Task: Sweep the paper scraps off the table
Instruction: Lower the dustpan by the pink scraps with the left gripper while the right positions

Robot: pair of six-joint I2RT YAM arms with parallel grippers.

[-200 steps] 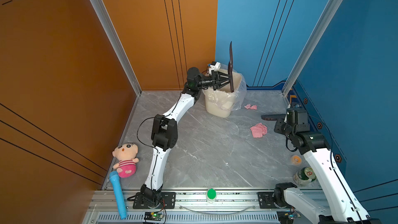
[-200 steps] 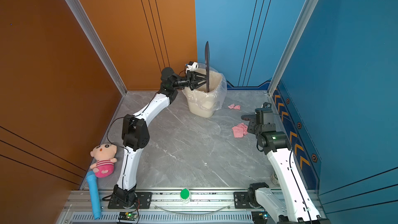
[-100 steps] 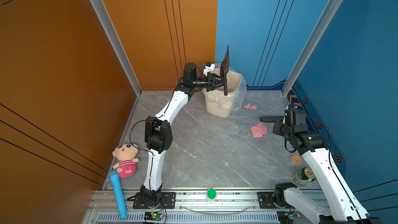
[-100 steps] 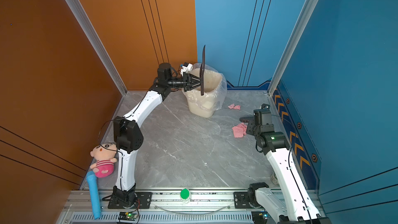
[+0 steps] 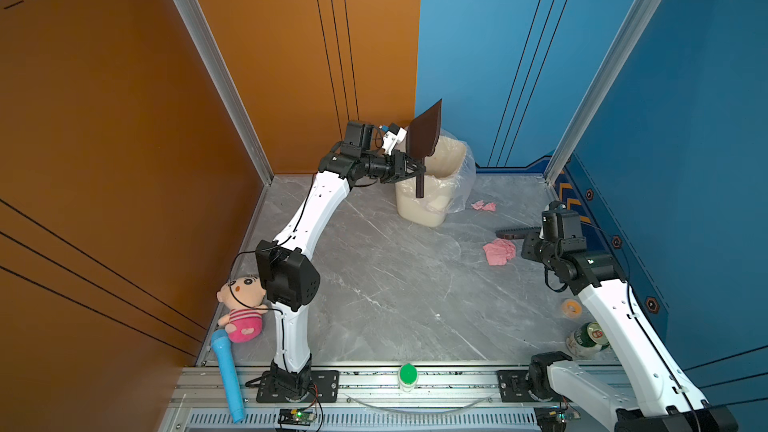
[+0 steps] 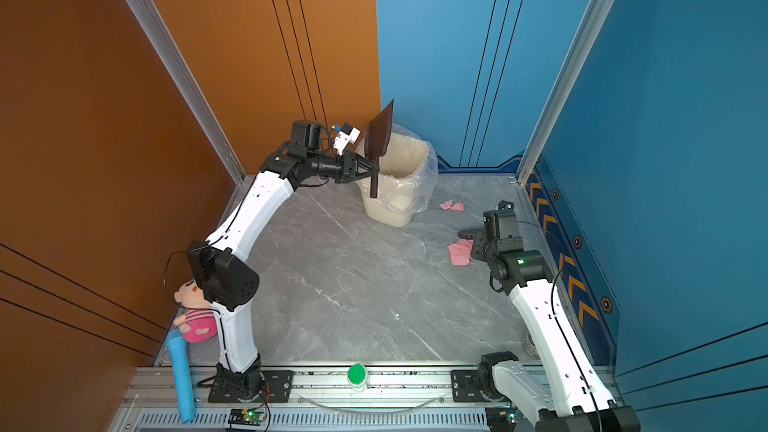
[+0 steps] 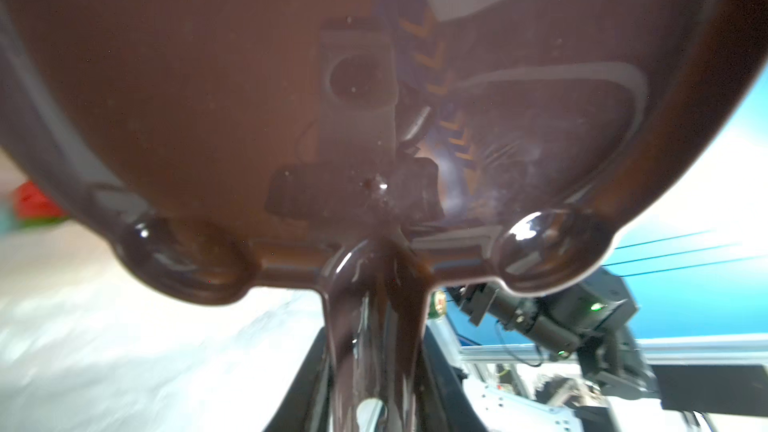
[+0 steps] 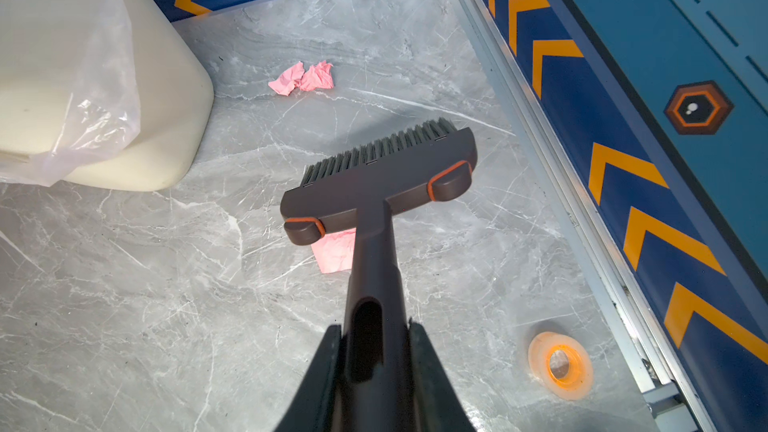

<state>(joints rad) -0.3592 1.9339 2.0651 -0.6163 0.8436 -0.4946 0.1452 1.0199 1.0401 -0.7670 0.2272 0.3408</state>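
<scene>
Tilted now beside the bin (image 5: 432, 184), the dustpan (image 5: 424, 132) stays clamped in the left hand (image 5: 411, 170); the right hand (image 8: 376, 371) grips the brush (image 8: 386, 172), which could scatter pink scraps (image 5: 498, 252) near that bin.

Grey table (image 5: 374, 284): bin (image 5: 432, 184), 2 paper scraps (image 5: 500, 252), doll (image 5: 241, 309)

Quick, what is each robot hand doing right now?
Left gripper: shut on the dustpan handle, by the bin.
Right gripper: shut on the brush handle.

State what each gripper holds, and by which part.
Left gripper: shut on the dark brown plastic dustpan, by its handle. Right gripper: shut on the dark grey brush, by its handle.
</scene>
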